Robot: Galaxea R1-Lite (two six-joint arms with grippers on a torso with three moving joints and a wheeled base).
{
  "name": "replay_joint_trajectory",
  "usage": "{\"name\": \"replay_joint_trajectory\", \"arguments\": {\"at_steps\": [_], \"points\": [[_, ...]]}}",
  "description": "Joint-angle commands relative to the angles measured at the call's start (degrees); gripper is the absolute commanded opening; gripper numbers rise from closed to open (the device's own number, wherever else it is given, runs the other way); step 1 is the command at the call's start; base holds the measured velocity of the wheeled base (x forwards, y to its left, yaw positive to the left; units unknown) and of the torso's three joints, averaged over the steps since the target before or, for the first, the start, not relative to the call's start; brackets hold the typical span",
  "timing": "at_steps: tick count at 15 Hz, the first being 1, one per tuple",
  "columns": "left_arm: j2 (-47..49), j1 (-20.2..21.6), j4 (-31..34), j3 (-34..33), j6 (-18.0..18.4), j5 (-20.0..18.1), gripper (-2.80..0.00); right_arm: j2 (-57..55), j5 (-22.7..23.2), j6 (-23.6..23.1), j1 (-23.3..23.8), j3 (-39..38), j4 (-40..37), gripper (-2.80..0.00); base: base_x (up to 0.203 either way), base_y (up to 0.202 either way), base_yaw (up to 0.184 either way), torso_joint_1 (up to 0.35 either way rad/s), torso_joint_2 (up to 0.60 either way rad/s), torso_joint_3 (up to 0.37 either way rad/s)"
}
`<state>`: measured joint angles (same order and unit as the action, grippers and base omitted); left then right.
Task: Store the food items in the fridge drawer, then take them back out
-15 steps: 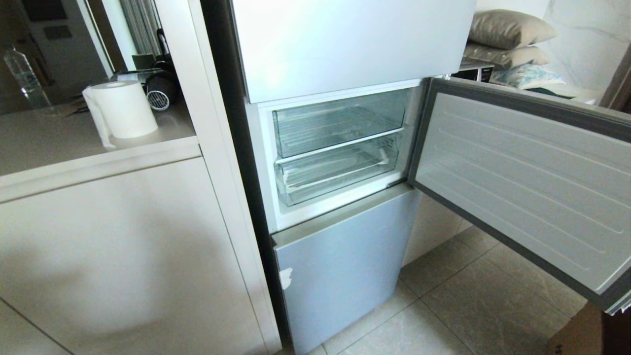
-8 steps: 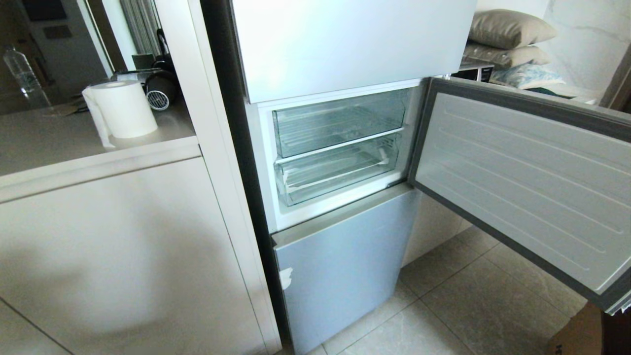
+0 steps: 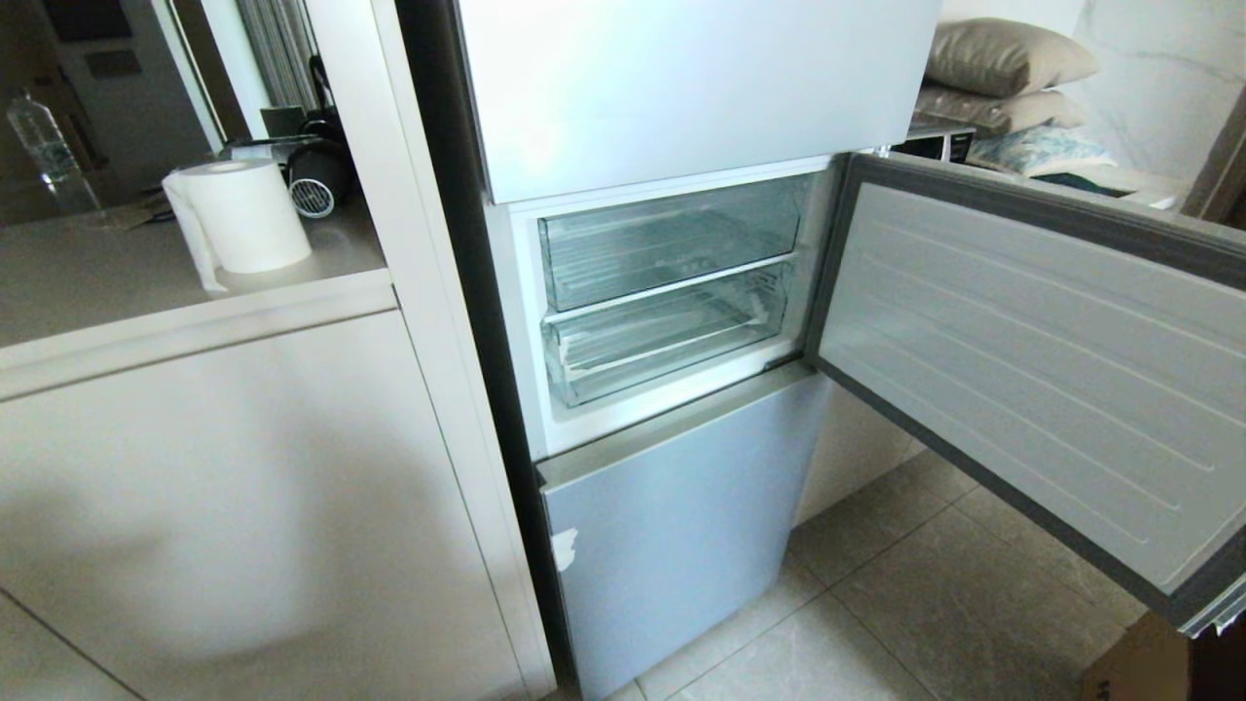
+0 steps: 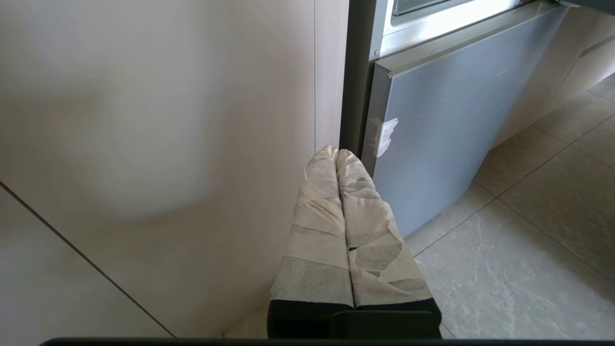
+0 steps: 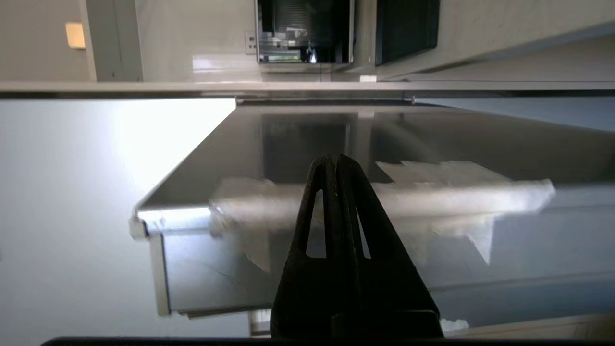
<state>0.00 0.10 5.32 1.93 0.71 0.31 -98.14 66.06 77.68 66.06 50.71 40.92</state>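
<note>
Nearest us, the left gripper (image 4: pixel 336 156) hangs parked low by the cabinet, fingers pressed together and empty. The right gripper (image 5: pixel 335 166), also closed and empty, sits at the open fridge door (image 3: pixel 1022 360). Farther in, the fridge drawer (image 3: pixel 662 341) sits pushed in; we should push the door shut.

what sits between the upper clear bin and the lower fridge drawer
In the head view, a white shelf strip separates the upper clear bin from the fridge drawer; nothing else lies between.

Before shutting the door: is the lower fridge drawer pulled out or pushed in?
Pushed in. The fridge drawer sits inside the compartment under the upper bin; the fridge door stands open.
</note>
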Motion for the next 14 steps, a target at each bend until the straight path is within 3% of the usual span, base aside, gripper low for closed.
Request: {"name": "replay_joint_trajectory", "arguments": {"at_steps": [1, 4, 9, 10, 12, 14], "points": [[0.1, 0.0, 0.0, 0.0, 0.0, 0.0, -2.8, 5.2, 0.2, 0.2, 2.1, -1.2, 0.5, -2.8, 0.0, 0.0, 0.0, 0.0, 0.0, 0.0], [0.1, 0.0, 0.0, 0.0, 0.0, 0.0, -2.8, 7.7, 0.0, 0.2, 3.4, -1.5, 0.5, -2.8, 0.0, 0.0, 0.0, 0.0, 0.0, 0.0], [0.1, 0.0, 0.0, 0.0, 0.0, 0.0, -2.8, 4.3, -0.5, 0.5, 1.6, 0.8, 0.4, -2.8, 0.0, 0.0, 0.0, 0.0, 0.0, 0.0], [0.1, 0.0, 0.0, 0.0, 0.0, 0.0, -2.8, 1.7, -2.6, 1.3, 0.4, 3.5, 0.3, -2.8, 0.0, 0.0, 0.0, 0.0, 0.0, 0.0], [0.1, 0.0, 0.0, 0.0, 0.0, 0.0, -2.8, -3.4, -14.0, 2.4, -6.7, 7.6, 0.2, -2.8, 0.0, 0.0, 0.0, 0.0, 0.0, 0.0], [0.1, 0.0, 0.0, 0.0, 0.0, 0.0, -2.8, -5.5, -21.7, -2.4, -13.6, 8.1, -0.8, -2.8, 0.0, 0.0, 0.0, 0.0, 0.0, 0.0]]}}
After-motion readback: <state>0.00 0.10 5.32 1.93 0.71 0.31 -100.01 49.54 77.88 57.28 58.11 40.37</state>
